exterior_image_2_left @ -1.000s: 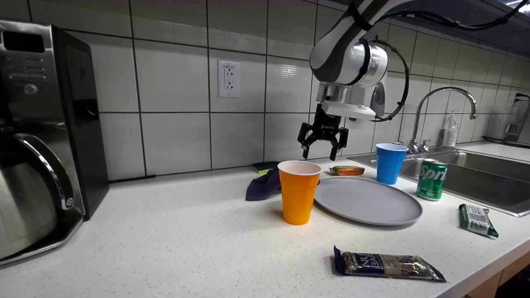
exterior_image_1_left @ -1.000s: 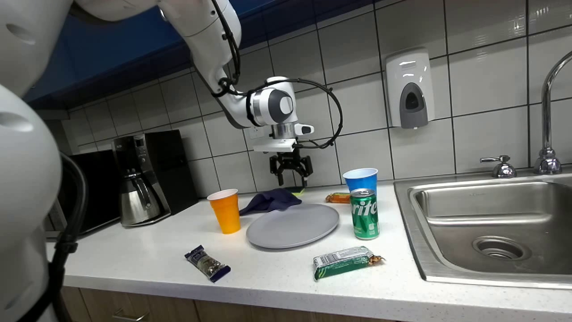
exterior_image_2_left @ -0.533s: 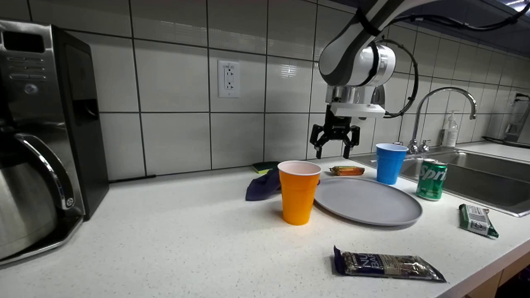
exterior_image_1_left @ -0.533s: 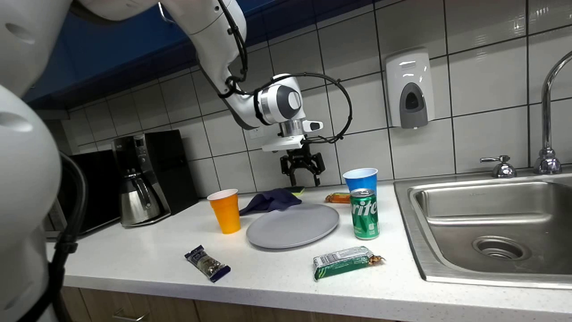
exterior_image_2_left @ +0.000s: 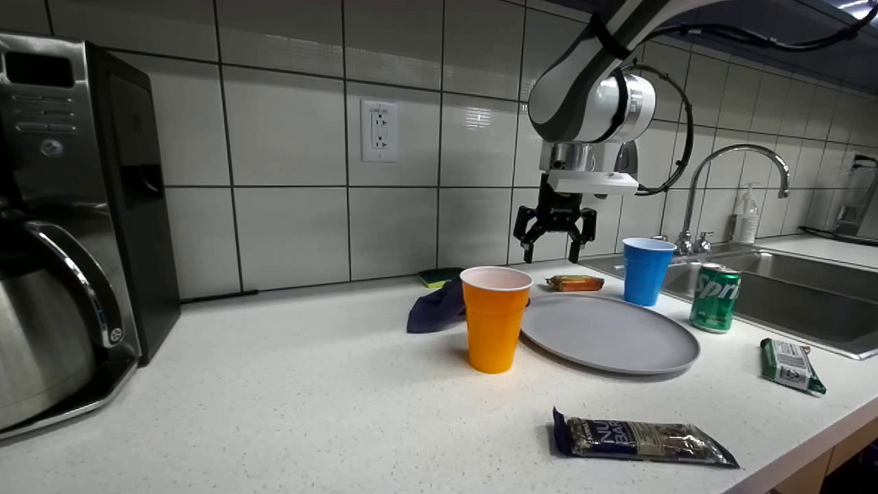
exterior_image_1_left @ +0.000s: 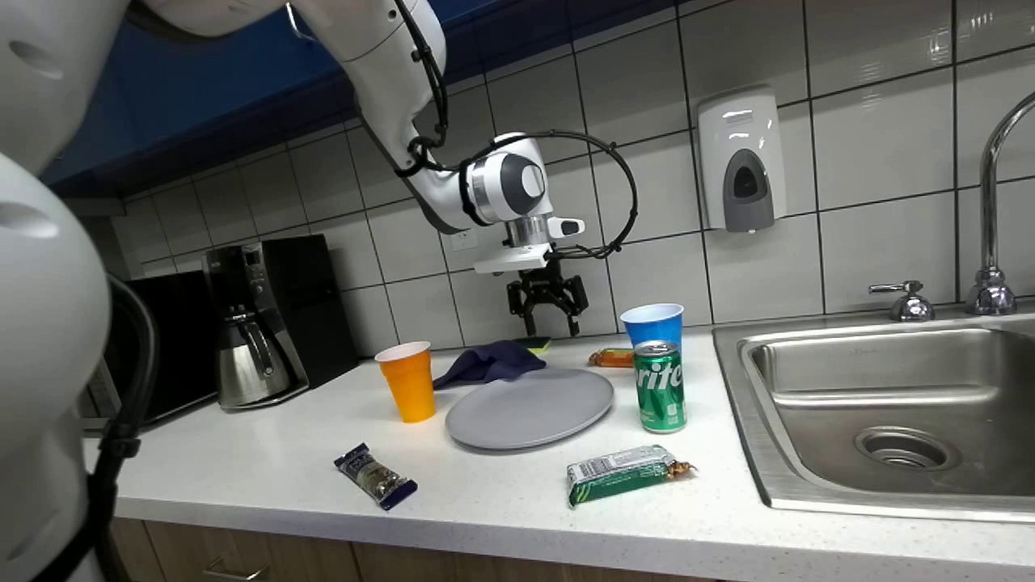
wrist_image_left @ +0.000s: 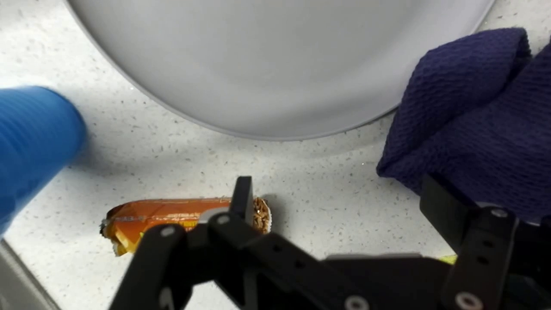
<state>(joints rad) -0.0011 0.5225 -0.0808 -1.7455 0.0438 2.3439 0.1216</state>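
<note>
Orange-wrapped bar (wrist_image_left: 163, 211) is lying on the table (wrist_image_left: 331, 181), lower left in the wrist view, with 1 finger of the end effector (wrist_image_left: 338, 200) covering part of its right end. Fingers are spread wide, gripping nothing, hanging above the table in both exterior views. My worry: most of the bar sits outside the gap, so going straight down could plant that finger on the wrapper and squash it. The other finger overlaps the navy cloth (wrist_image_left: 482, 129) at right, so a snag seems possible. Blue cup (wrist_image_left: 34, 142) at the left edge could tip if bumped. Room-wise, there's a decent strip of table between the bar and the gray plate (wrist_image_left: 275, 69) up top. Farther out, the sink rim (wrist_image_left: 19, 277) cuts the lower left corner, and a tiled wall (exterior_image_1_left: 663, 275) limits moves toward the back.
</note>
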